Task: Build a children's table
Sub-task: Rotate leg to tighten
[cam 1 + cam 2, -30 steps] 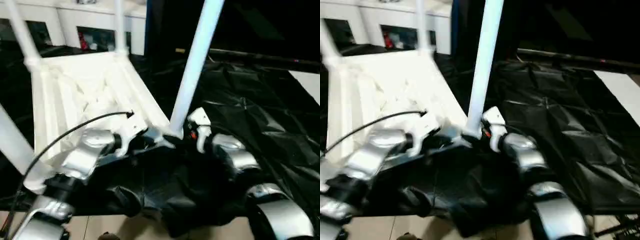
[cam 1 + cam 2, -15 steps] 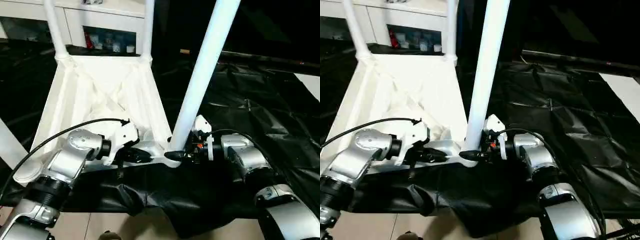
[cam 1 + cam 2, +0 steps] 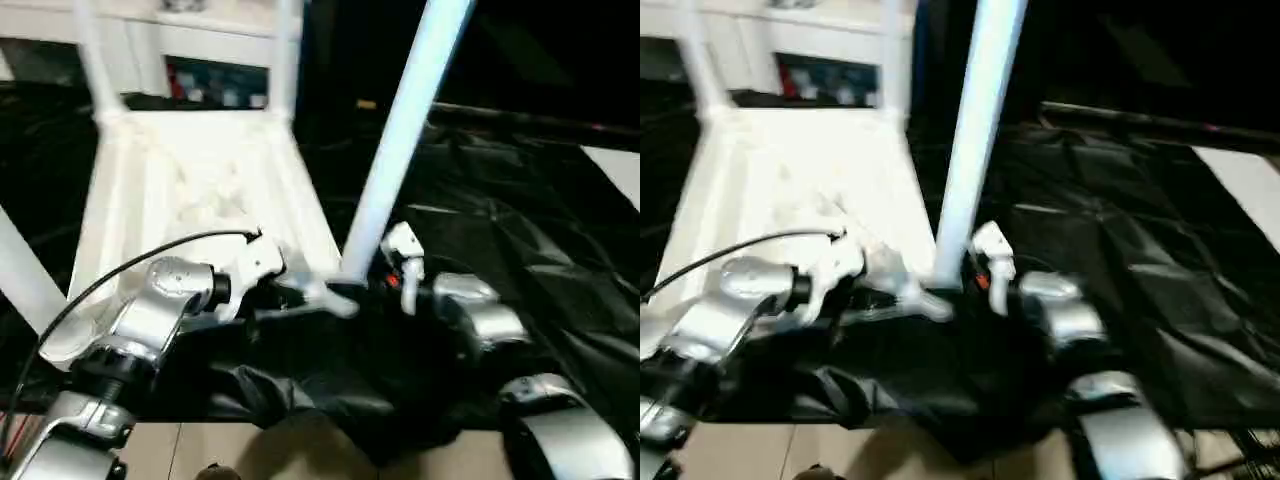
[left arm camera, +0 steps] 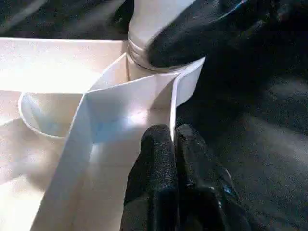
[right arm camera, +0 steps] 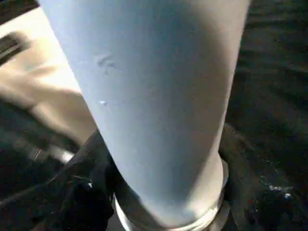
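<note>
The children's table [image 3: 200, 190] lies upside down on a black plastic sheet [image 3: 520, 240] spread over a work table, ribbed underside facing up. Legs rise from its corner sockets: two at the far corners by a white cabinet [image 3: 190, 40], one at the near left edge of the head views, and the near right leg [image 3: 395, 150], which stands tall and leans slightly toward the right.

The left gripper [image 4: 172, 140] reaches in over the near edge of the tabletop. Its jaws are pressed together, both black fingertips [image 4: 156, 144] side by side with a thin upright rib [image 4: 172, 103] of the underside pinched at their tips, just beside the near right corner socket [image 4: 144, 57]. A dark cable [image 3: 150, 255] arcs over the left forearm.

The right gripper [image 3: 368, 287] sits at the base of the near right leg, coming from the right. Its jaws stand partly apart around the bottom of the leg, where the tube meets the socket collar [image 5: 202, 216]. In the left wrist view one black finger [image 4: 192, 33] of this gripper lies against the leg just above the socket. Whether both fingers press firmly on the leg cannot be told, though the leg fills the space between them in the right wrist view.
</note>
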`<state>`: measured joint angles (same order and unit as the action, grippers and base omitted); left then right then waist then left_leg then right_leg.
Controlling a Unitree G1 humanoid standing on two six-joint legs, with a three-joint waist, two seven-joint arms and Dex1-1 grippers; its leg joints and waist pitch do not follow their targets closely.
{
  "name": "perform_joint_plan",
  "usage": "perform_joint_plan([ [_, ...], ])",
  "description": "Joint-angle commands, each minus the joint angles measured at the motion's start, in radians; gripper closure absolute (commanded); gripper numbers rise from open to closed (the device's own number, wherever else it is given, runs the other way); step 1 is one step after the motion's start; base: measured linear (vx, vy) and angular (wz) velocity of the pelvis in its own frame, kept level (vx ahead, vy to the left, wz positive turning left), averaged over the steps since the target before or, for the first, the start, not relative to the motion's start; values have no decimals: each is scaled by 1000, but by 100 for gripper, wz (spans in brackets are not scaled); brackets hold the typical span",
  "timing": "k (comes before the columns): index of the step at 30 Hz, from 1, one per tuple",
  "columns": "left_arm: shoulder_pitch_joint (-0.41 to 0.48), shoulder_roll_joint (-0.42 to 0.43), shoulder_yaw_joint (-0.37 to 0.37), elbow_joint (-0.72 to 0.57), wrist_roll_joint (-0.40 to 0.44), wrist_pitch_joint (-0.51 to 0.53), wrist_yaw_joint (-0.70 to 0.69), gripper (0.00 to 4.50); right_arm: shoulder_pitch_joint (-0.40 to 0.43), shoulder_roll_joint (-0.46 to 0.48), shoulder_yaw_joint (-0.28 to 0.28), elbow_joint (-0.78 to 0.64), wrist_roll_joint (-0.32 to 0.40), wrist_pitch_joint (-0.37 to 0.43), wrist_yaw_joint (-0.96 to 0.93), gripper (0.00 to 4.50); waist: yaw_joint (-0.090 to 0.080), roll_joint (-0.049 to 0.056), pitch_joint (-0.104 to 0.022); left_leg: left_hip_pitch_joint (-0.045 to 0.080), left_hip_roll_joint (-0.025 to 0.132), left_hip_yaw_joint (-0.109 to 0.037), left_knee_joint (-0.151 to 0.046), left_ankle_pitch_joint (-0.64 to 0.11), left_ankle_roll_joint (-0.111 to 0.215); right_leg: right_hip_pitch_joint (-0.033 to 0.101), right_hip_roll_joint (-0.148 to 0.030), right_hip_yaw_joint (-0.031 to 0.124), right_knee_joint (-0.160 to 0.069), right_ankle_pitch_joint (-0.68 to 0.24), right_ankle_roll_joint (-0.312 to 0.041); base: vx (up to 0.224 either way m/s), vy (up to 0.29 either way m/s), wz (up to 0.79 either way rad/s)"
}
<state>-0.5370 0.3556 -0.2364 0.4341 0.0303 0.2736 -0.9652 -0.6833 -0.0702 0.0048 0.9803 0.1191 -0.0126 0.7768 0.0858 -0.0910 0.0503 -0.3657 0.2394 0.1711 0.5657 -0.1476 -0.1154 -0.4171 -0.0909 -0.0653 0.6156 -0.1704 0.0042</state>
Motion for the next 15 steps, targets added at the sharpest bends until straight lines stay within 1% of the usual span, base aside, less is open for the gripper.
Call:
perform_joint_plan([
  [1,-50,-80,0,-10,1,28,114,450,-13,68,8,47,-12,12,-146,184,-4,18,-58,12,-11,6,-68,-381,-47,36,-40,29,-91,-458,-127,0,0,0],
  [2,-55,-94,3,-7,8,36,143,450,-16,84,-4,52,-8,18,-185,184,-4,17,-58,13,-10,5,-69,-384,-48,35,-39,28,-90,-455,-125,0,0,0],
  [3,-55,-94,3,-7,8,36,143,450,-16,84,-4,52,-8,18,-185,184,-6,16,-61,13,-12,5,-67,-387,-45,35,-37,27,-90,-442,-126,0,0,0],
  [4,-63,-126,7,-5,16,54,189,450,-26,115,-27,61,4,26,-246,184,-5,16,-61,13,-11,7,-66,-383,-40,35,-36,28,-90,-420,-128,0,0,0],
  [5,-64,-142,8,-6,20,60,210,450,-29,129,-33,63,7,23,-259,184,-5,18,-61,14,-11,7,-66,-382,-36,33,-35,29,-89,-403,-133,0,0,0],
  [6,-64,-146,9,-6,21,61,215,450,-30,132,-34,63,8,22,-262,184,-6,17,-62,13,-11,8,-66,-380,-34,34,-35,29,-88,-393,-134,0,0,0],
  [8,-60,-171,1,-15,19,66,226,450,-33,146,-16,66,-15,-12,-259,184,-3,17,-64,10,-12,9,-65,-361,-28,37,-34,29,-84,-358,-140,0,0,0],
  [9,-58,-176,-3,-17,16,64,224,450,-35,147,-8,70,-25,-27,-257,129,-2,16,-64,9,-11,11,-64,-347,-24,38,-34,30,-82,-330,-146,0,0,0],
  [10,-52,-175,-11,-24,12,57,200,450,-38,146,-12,72,-20,-37,-241,115,0,16,-65,7,-12,12,-64,-333,-19,40,-34,31,-80,-307,-152,0,0,0],
  [11,-49,-170,-14,-28,11,51,189,450,-38,143,-12,70,-18,-39,-230,115,1,15,-67,6,-12,13,-63,-314,-15,43,-33,31,-76,-277,-159,0,0,0],
  [12,-41,-158,-19,-36,6,41,165,450,-38,134,-7,64,-21,-45,-209,112,1,13,-67,6,-12,14,-63,-307,-12,43,-32,31,-75,-267,-162,0,0,0],
  [13,-34,-146,-22,-42,1,34,142,450,-37,124,3,56,-29,-54,-189,102,2,15,-67,4,-12,14,-63,-296,-8,45,-33,31,-73,-253,-167,0,0,0],
  [14,-31,-139,-24,-45,-2,31,129,450,-37,119,10,52,-35,-59,-178,102,1,15,-66,2,-12,14,-64,-288,-7,48,-33,31,-73,-249,-168,0,0,0],
  [15,-27,-131,-25,-48,-3,26,119,450,-36,111,15,46,-37,-58,-155,73,0,15,-67,1,-12,13,-64,-282,-7,49,-33,30,-71,-244,-168,0,0,0],
])
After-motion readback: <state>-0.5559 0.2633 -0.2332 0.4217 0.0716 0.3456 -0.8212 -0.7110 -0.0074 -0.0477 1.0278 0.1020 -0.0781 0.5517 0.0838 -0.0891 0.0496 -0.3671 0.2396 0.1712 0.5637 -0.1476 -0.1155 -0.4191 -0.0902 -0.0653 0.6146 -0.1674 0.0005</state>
